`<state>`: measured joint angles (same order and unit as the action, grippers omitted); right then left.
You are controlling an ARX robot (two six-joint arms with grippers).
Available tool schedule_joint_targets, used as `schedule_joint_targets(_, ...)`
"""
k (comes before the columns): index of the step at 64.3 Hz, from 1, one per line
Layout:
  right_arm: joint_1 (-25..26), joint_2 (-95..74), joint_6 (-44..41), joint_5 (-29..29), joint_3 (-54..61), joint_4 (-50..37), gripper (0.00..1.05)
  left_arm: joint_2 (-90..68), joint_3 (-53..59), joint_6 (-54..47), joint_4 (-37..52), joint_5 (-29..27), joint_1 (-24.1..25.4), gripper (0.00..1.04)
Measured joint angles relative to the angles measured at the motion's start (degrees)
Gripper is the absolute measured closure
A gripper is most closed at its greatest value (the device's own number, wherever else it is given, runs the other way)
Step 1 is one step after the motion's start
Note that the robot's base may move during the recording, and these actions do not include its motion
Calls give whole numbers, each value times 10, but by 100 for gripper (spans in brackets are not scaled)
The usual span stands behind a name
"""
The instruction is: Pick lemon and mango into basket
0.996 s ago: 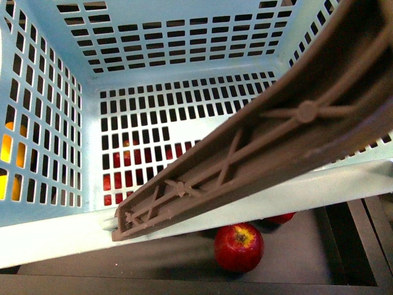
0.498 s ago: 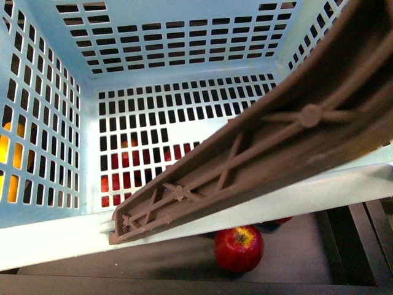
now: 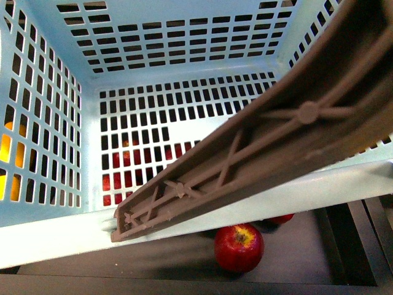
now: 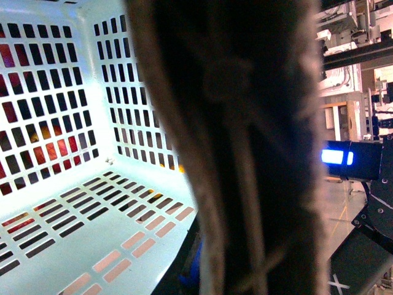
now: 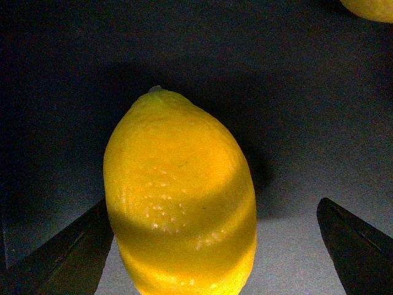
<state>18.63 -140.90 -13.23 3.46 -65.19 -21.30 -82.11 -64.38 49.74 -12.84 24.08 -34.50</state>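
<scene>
Our right fingers (image 5: 64, 252) stand wide apart, one on each side of the lemon (image 5: 181, 196). They seem to touch nothing, and the tips are in frame. The right gripper (image 5: 209, 246) straddles the fruit across its width, so closing should catch it squarely. The lemon lies on a dark surface, outside the basket (image 3: 55, 233). We judge the basket is held up by its brown handle (image 3: 245, 153), ready to receive fruit. The handle fills the left wrist view, so we cannot see our left fingers. The basket's slotted floor holds nothing. Orange-yellow showing through its left wall may be the mango (image 3: 6, 147). A red apple (image 3: 239, 247) sits below.
</scene>
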Motion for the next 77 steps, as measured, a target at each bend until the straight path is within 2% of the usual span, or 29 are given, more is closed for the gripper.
schedule_joint_targets(10,-4,-10,1,0,-12,0,10,0,0,0,0,0,0,100)
schedule_joint_targets(29,-11,-14,4,2,-14,-3,47,0,0,0,0,0,0,100)
schedule_joint_targets(32,-11,-14,6,3,-11,-7,51,0,0,0,0,0,0,100)
schedule_joint_targets(53,3,22,15,20,40,-23,54,0,0,0,0,0,0,100)
schedule_joint_targets(77,48,206,3,94,159,-29,54,0,0,0,0,0,0,100)
